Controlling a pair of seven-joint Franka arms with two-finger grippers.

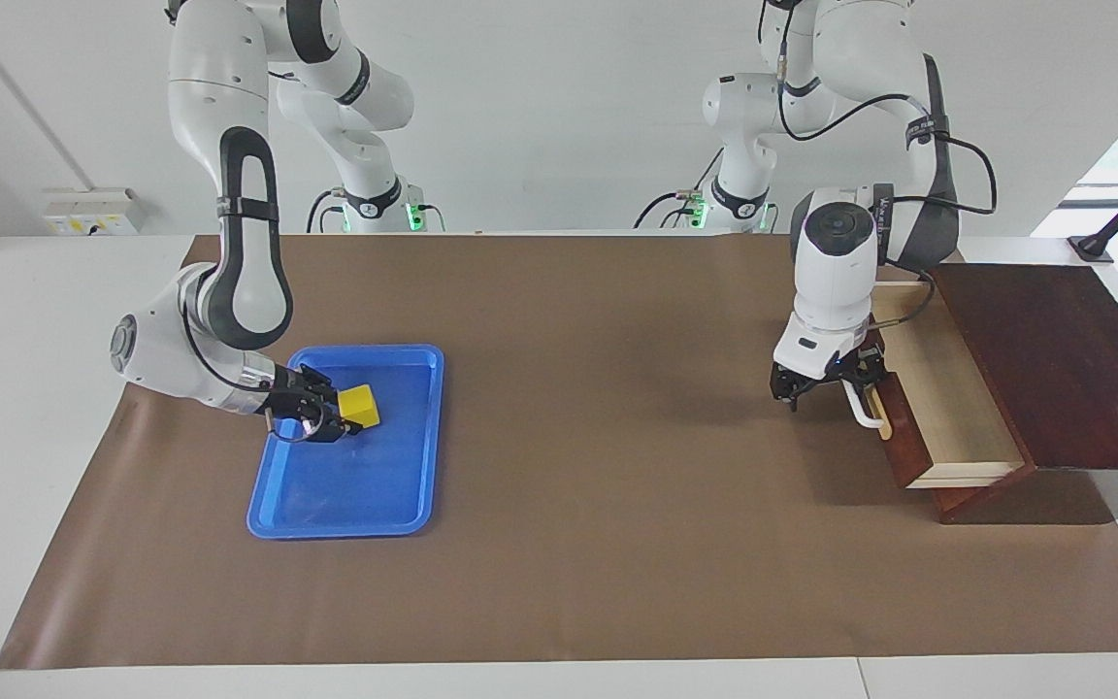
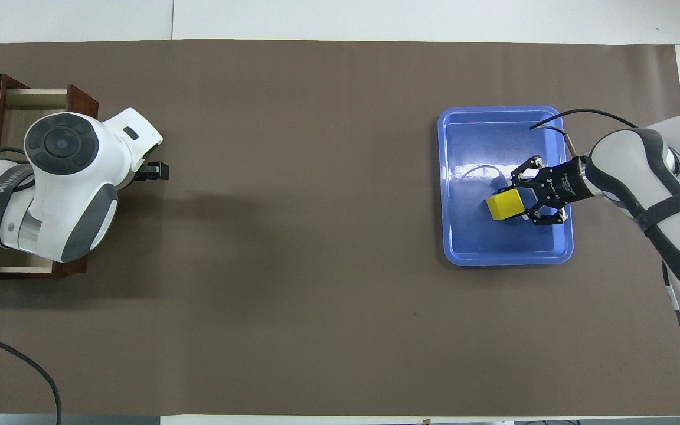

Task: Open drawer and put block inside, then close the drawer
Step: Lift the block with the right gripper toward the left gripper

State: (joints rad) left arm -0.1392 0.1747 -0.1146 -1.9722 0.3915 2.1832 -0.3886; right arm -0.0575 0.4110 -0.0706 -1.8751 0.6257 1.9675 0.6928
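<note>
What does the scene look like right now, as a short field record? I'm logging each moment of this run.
drawer: pulled open, pale interior showing
left gripper: at the drawer's white handle
block: yellow, in the blue tray
right gripper: low in the tray, jaws shut on the block
table cover: brown sheet
</note>
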